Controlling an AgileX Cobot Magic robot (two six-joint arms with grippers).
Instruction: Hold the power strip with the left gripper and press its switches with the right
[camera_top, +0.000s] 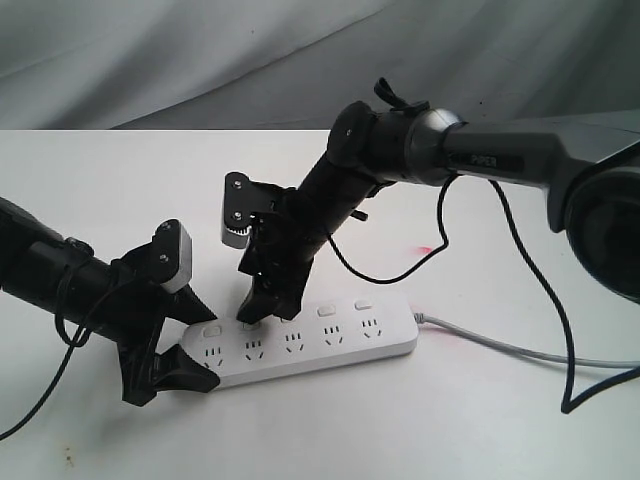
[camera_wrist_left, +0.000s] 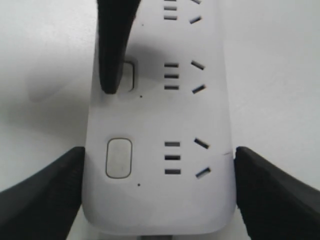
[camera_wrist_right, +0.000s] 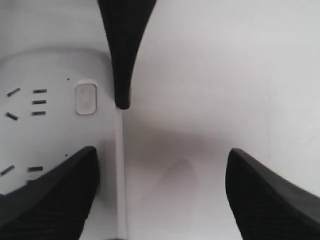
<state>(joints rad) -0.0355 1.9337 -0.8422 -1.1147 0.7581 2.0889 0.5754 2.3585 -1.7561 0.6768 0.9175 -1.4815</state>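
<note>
Exterior view: the power strip (camera_top: 320, 345) lies on the white table (camera_top: 480, 420). The left gripper (camera_top: 203, 350) clamps its rounded end, and the right gripper (camera_top: 268, 308) touches the second of the switches (camera_top: 327, 311).
Left wrist view: both jaws press the strip's edges.
Right wrist view: the jaws are spread wide and grip nothing.

Both wrists close — shared power strip (camera_wrist_left: 150, 210)
</note>
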